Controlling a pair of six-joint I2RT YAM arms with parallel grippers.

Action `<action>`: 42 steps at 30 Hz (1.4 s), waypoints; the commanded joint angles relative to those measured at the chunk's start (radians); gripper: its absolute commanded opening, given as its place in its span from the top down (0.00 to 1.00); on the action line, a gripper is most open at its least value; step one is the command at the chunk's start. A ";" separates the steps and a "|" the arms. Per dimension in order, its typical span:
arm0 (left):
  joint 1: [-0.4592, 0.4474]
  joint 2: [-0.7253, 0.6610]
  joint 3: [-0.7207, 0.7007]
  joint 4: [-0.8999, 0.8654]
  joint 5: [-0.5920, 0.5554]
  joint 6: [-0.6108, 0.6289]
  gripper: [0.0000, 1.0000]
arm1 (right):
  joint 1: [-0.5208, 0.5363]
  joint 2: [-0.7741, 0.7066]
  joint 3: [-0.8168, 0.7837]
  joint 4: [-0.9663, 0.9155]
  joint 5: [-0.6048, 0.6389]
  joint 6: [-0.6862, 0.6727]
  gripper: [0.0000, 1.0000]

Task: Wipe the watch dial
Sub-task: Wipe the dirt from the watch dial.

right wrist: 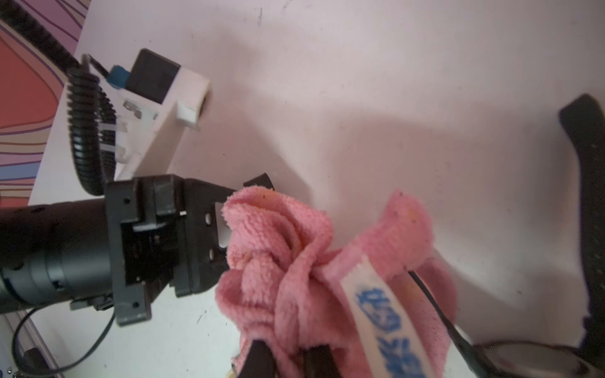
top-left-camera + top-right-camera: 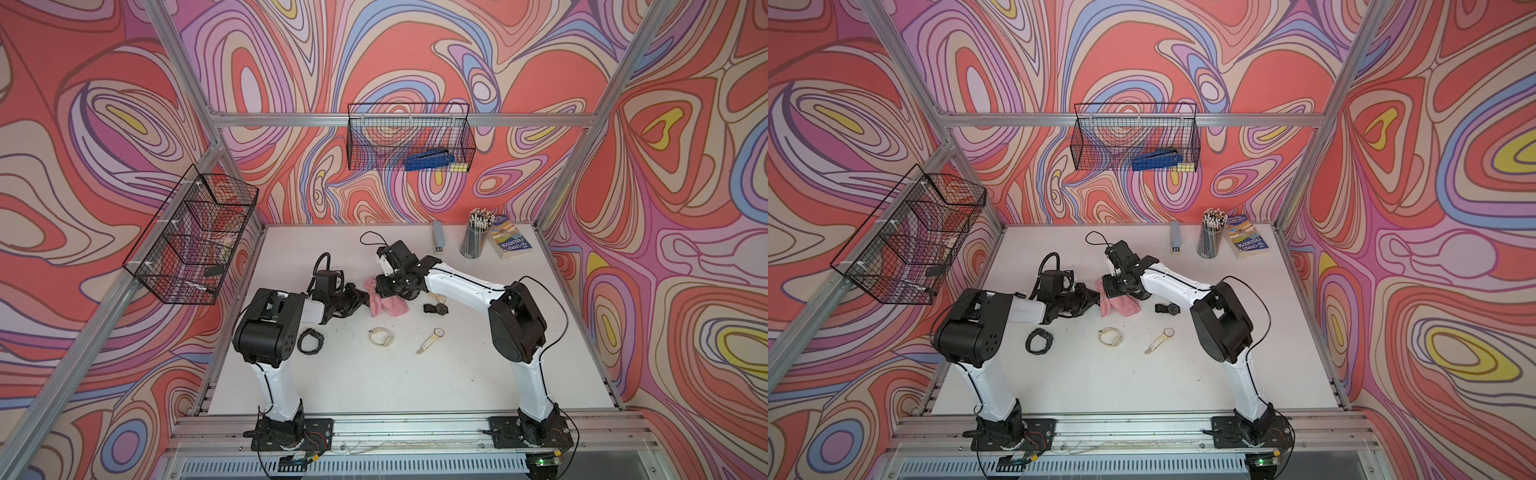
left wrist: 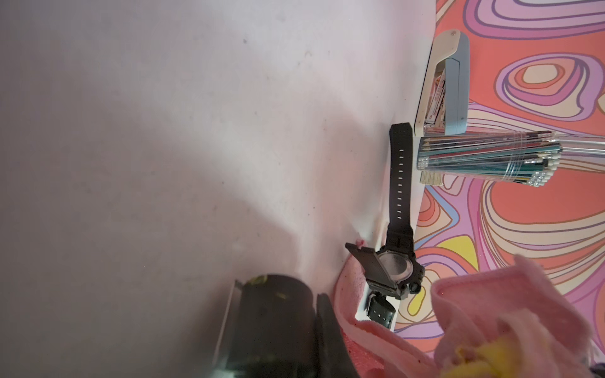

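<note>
Setup done: R gripper pinched shut on pink cloth point(image 2: 388, 308), black watch loose on table. Dial point(image 3: 396, 269) wipe prob. not yet done.

The pink cloth point(image 2: 388, 306), a terry towel with a white label printed in blue, is bunched into loose folds at mid-table. The black watch point(image 3: 397, 269) sits just beside its right end: chunky case, round grey dial partly covered, long perforated strap stretched out straight.
</note>
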 commanded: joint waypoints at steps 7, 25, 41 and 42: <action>-0.008 0.036 -0.019 -0.008 -0.029 0.008 1.00 | 0.010 0.137 0.012 -0.018 -0.044 0.003 1.00; -0.007 -0.116 -0.024 -0.235 -0.159 0.050 0.30 | 0.072 0.213 0.079 -0.105 0.070 -0.047 0.98; -0.005 -0.213 -0.092 -0.313 -0.184 0.044 0.15 | 0.089 0.056 -0.038 0.036 0.118 -0.067 0.99; -0.005 -0.212 -0.092 -0.316 -0.185 0.038 0.13 | 0.089 0.024 -0.070 0.083 0.090 -0.081 0.99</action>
